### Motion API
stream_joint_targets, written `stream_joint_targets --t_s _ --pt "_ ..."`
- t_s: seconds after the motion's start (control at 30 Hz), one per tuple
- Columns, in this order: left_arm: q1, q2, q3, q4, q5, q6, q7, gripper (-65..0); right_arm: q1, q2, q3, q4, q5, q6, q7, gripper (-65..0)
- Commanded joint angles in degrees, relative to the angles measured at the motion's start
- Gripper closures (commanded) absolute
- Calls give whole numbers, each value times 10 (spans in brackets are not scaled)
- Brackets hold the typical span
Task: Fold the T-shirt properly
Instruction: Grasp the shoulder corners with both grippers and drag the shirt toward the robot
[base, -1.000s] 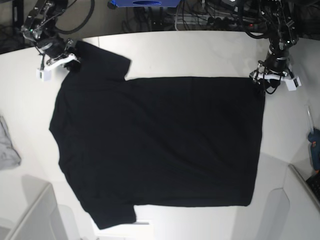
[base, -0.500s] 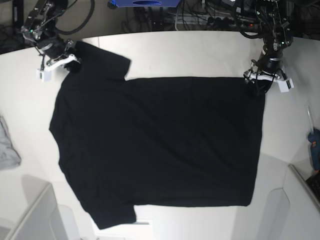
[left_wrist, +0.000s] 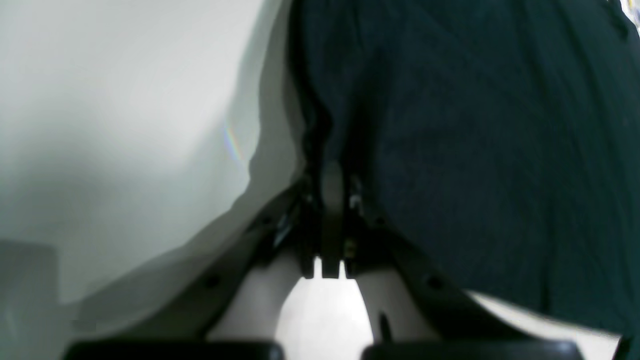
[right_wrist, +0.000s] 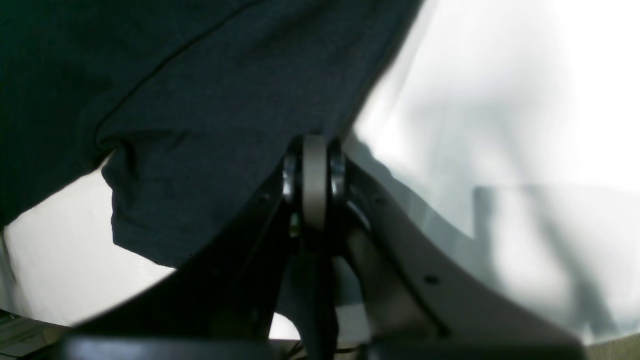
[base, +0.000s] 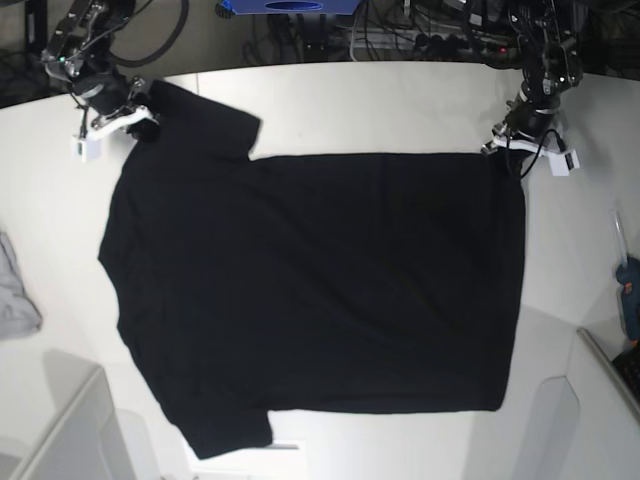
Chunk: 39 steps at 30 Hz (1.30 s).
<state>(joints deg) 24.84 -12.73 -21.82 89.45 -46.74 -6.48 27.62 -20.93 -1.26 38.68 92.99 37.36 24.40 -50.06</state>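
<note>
The black T-shirt lies spread flat on the white table, plain side up, sleeves toward the base view's left. My left gripper is at the shirt's far right corner. In the left wrist view its fingers are shut, with the bunched cloth edge pinched at their tips. My right gripper is at the far left sleeve. In the right wrist view it is shut on the sleeve's edge.
A small grey cloth lies at the table's left edge. A blue tool sits at the right edge. White bins stand at the near left corner and the near right corner. Cables and a blue box lie behind the table.
My left gripper has closed on the shirt's far right corner and shifted slightly up and left, drawing that corner in a little. The right gripper has stayed on the sleeve.
</note>
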Motion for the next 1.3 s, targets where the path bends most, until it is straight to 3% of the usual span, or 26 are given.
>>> stream_joint_targets --t_s 0.0,0.73,0.9,1.27 --pt "13 -8 -3 18 3 0 0 0 -7 3 3 6 -12 -8 -9 0" --pt "189 -45 -11 153 4 -2 -1 0 -146 -1 3 147 -8 -5 -11 0" --pt "233 -45 -11 201 4 -2 -1 0 -170 -19 3 191 -7 -5 -11 0" --pt "221 -45 -11 223 4 -2 -1 0 -138 -18 3 205 -7 -5 -13 0"
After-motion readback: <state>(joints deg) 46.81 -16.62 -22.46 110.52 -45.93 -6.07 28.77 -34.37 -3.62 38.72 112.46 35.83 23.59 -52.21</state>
